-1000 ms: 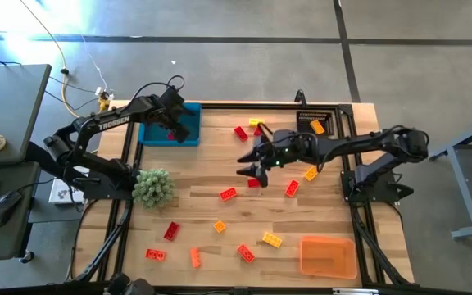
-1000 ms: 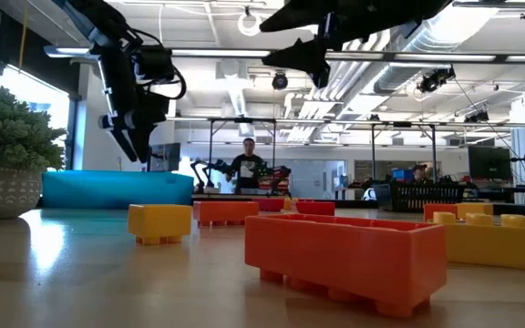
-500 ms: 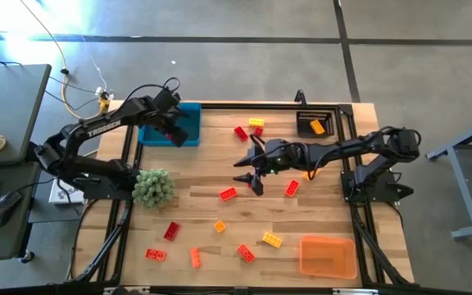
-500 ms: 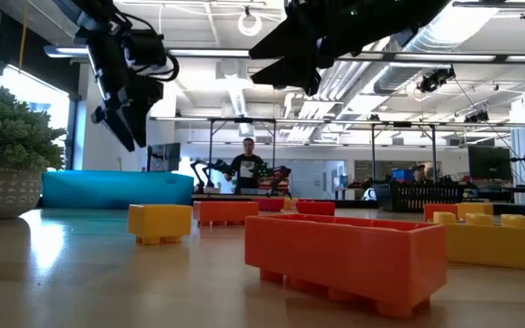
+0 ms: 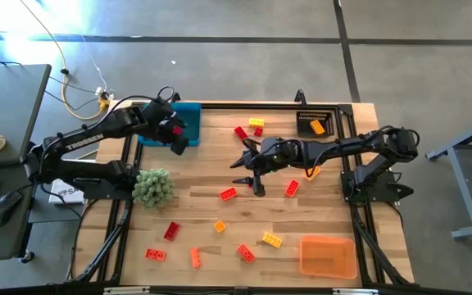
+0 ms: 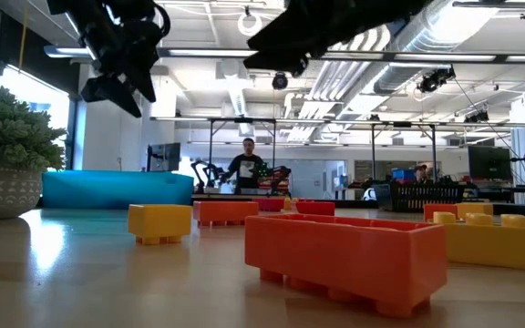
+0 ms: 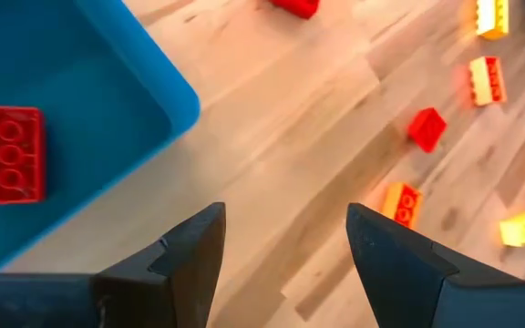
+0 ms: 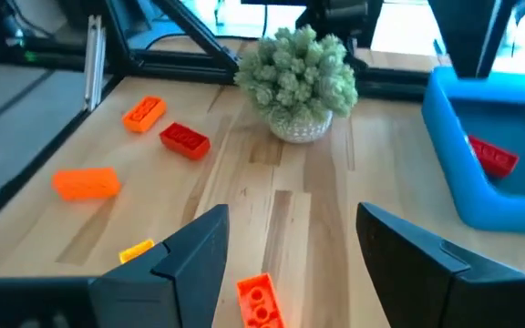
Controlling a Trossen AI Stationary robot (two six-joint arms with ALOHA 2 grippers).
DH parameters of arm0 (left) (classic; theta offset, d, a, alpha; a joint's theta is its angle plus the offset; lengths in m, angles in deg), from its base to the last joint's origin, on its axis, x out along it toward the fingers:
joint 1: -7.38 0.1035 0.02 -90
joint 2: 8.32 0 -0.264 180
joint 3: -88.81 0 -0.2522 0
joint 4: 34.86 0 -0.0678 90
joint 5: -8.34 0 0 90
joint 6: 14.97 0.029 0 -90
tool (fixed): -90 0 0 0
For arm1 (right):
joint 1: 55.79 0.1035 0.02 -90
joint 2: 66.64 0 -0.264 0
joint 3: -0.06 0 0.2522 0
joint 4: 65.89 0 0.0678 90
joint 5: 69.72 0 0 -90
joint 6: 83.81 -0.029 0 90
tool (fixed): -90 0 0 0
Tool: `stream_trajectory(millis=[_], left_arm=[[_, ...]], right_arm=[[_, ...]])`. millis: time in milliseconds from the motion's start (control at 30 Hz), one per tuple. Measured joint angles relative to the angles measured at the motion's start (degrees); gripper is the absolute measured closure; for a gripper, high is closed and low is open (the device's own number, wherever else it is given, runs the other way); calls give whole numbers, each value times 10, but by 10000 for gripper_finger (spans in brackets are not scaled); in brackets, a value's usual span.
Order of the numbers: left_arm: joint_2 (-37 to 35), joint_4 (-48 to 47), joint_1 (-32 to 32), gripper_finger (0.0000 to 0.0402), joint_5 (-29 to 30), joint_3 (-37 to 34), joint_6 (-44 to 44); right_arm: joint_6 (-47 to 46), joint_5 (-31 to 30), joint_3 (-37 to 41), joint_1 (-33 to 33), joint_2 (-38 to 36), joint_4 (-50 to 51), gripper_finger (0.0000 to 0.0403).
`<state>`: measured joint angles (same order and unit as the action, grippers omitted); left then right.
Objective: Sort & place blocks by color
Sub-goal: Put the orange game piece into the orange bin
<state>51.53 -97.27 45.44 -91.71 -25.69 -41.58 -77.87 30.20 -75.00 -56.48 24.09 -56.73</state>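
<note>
My left gripper [image 5: 179, 135] hangs above the near edge of the blue bin [image 5: 188, 115], fingers [image 7: 194, 251] spread apart with nothing between them. Just behind my left fingertips, inside that bin, lies one red block [image 7: 7, 153]. Ahead of those fingertips bare wooden table [image 5: 203, 176] stretches to a scatter of blocks: a small red one [image 7: 426, 128] and an orange one [image 7: 401, 202] closest, a yellow one [image 7: 524, 228] beyond. The green plant clump [image 5: 153, 187] sits in its pot on the table, off to the side of my left gripper and well apart from it.

My right gripper [image 5: 247, 170] is held over the middle of the table, fingers [image 8: 199, 251] likewise parted and empty. Just beyond and below my right fingertips lies a red-orange block [image 5: 229, 193], not touched. Behind the right gripper, toward my wrist, a red block [image 5: 292, 188] and an orange block [image 5: 310, 173] lie near the forearm. Two more, red [image 5: 241, 132] and yellow [image 5: 256, 123], lie to one side of the fingers near the table's far edge. The black bin [image 5: 322, 117] holds one orange block [image 5: 317, 127]. The orange bin [image 5: 328, 256] stands at the near right corner, well apart from both grippers. Further blocks lie loose along the near edge, among them a red one [image 5: 171, 231] and a yellow one [image 5: 271, 239].
</note>
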Motion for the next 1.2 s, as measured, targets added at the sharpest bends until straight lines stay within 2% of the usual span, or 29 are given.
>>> stream_trajectory(millis=[167,700,1200], left_arm=[[-1,1,-26,185,2,0,-34],[-1,18,-59,186,20,0,-49],[-1,19,-59,186,21,0,-48]], right_arm=[[48,6,-36,-2,23,61,174],[103,43,-108,1,162,92,174],[109,45,-108,1,234,110,174]])
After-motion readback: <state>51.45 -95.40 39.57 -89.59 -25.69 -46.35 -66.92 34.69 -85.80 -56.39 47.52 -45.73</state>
